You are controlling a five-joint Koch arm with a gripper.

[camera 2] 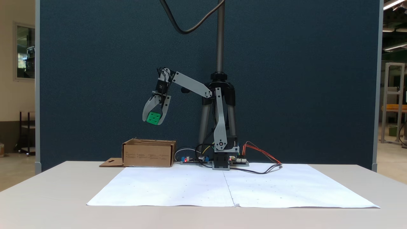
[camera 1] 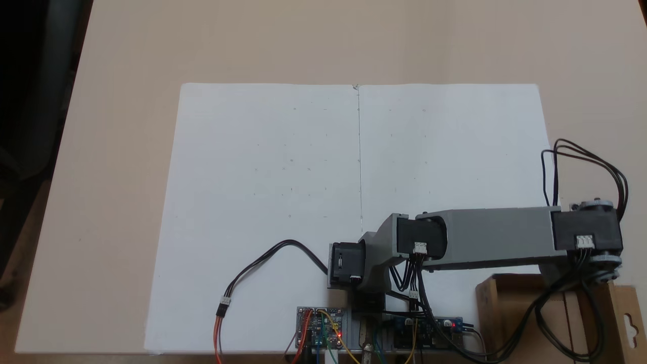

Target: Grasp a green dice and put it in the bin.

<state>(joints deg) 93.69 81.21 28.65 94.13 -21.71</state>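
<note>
In a fixed view from the front, my gripper (camera 2: 155, 119) hangs in the air, shut on the green dice (camera 2: 154, 118), whose pipped face shows between the two grey fingers. The dice is held well above the brown cardboard bin (camera 2: 148, 153), over its middle. From above, the grey arm (camera 1: 485, 237) reaches to the right over the bin (camera 1: 510, 316) at the lower right corner; the arm hides the gripper and dice there. The bin's flap with a hang-hole cutout (camera 1: 629, 323) sticks out on the right.
Two white paper sheets (camera 1: 283, 202) cover the beige table. Circuit boards (camera 1: 321, 326) with coloured wires sit by the arm's base, and a black cable (camera 1: 263, 263) loops over the paper. A tripod pole (camera 2: 220, 41) stands behind the arm.
</note>
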